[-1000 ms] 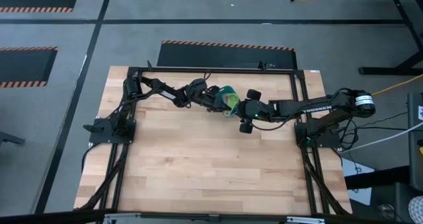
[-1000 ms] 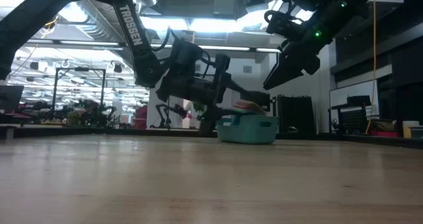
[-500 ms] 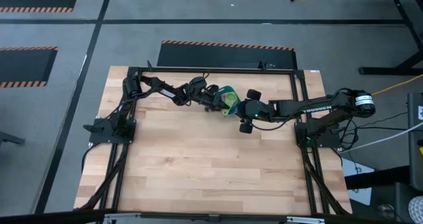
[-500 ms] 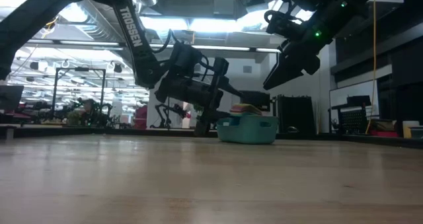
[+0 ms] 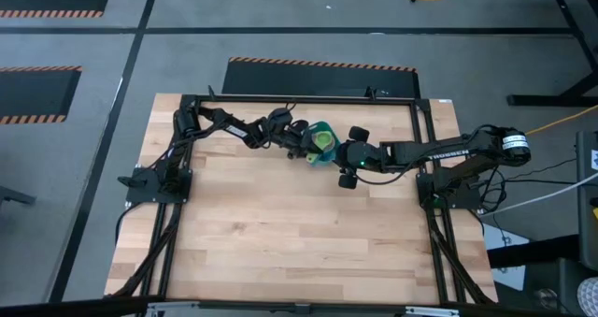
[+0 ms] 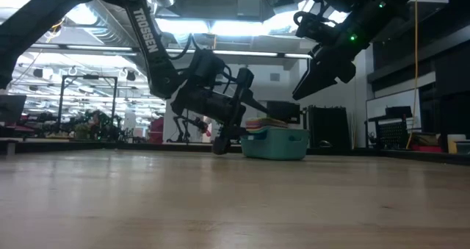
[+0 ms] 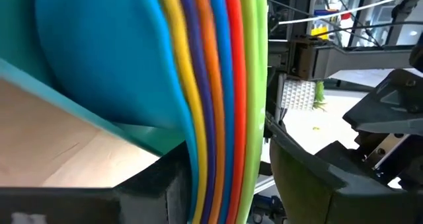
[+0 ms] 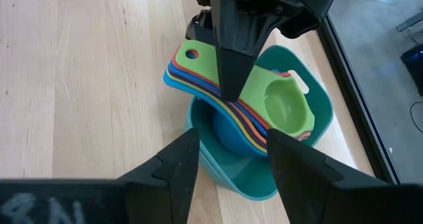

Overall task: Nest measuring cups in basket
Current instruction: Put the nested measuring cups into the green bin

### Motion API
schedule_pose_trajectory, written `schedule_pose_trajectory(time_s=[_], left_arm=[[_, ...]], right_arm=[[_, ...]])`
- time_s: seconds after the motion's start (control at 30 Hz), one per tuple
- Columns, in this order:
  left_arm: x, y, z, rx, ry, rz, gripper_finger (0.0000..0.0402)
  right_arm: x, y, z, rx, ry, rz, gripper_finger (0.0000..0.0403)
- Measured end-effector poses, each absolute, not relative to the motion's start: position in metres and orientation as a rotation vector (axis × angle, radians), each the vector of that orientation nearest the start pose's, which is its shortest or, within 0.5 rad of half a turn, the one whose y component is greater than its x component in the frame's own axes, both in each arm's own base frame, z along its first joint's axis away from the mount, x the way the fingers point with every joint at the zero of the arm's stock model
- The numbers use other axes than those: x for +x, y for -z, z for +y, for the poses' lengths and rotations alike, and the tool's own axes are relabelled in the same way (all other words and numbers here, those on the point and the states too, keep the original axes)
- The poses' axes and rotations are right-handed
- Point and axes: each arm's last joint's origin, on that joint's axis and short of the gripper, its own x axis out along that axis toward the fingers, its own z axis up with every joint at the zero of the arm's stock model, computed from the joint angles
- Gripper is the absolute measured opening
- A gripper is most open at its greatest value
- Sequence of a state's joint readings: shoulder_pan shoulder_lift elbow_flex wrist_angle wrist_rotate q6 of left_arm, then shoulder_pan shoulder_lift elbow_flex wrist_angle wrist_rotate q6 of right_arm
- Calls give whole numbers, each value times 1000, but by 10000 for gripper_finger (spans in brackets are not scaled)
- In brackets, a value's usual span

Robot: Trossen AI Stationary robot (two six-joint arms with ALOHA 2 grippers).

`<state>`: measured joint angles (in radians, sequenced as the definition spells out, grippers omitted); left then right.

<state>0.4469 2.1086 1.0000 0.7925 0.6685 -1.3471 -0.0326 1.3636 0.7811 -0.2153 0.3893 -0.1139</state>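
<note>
Teal basket (image 8: pixel 317 112); nested cups (image 8: pixel 264 115) striped green, red, orange, dark blue, yellow, light blue; pale wood table (image 5: pixel 280 223); black grippers (image 8: pixel 231 72).

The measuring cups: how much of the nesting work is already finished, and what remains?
Done: the measuring cups sit stacked together, green on top, bowls inside the basket. In hand: the left gripper pinches the fanned handles, which stick out over the basket's rim. The right gripper hangs open above the basket. Left: probably only to release the stack and draw both arms back.
</note>
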Motion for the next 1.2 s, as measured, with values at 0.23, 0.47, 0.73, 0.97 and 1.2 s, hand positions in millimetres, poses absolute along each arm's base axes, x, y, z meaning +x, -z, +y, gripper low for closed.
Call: schedule_pose_trajectory(time_s=[0.23, 0.47, 0.73, 0.97, 1.2], left_arm=[[372, -109, 158, -1508, 4, 389, 181], [372, -109, 158, -1509, 4, 391, 181], [365, -122, 160, -1471, -48, 440, 181], [357, -126, 163, -1452, -106, 495, 181], [355, -127, 166, -1435, -123, 490, 181]], right_arm=[[269, -210, -20, -249, 354, 814, 182], [269, -210, -20, -249, 354, 814, 182], [268, -209, -20, -250, 353, 818, 182], [268, -209, -20, -250, 352, 821, 182], [268, -209, -20, -247, 353, 822, 182]])
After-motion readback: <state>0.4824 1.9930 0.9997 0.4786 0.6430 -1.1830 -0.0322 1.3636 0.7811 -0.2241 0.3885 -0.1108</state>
